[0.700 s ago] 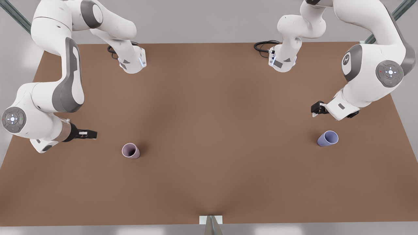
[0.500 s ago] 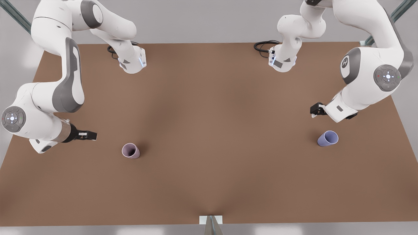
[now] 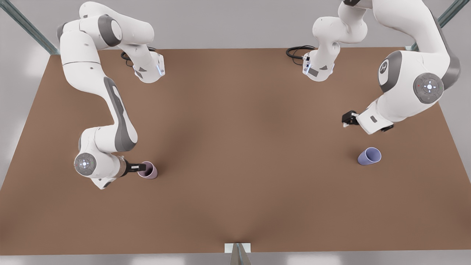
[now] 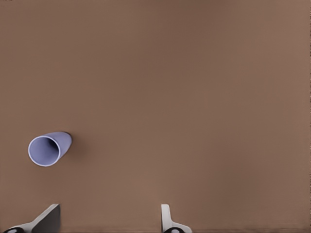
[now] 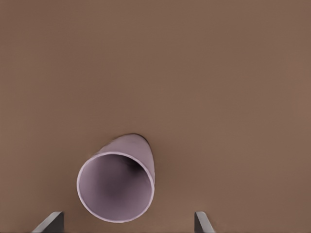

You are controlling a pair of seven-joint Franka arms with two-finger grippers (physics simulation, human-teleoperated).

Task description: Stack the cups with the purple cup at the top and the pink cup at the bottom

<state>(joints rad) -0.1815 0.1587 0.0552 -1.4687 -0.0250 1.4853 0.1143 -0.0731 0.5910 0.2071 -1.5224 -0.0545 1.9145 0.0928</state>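
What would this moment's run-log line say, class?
right gripper: open, at pink cup | left gripper: open, above table, near purple cup | unstacked

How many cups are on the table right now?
2. The pink cup stands toward the front view's left, at the right pincer; the purple cup stands toward its right, apart from the left pincer.

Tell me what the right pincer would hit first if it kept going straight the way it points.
Probably the pink cup: it sits upright between the right pincer's open fingers in the right wrist view, likely just ahead, though depth is unclear.
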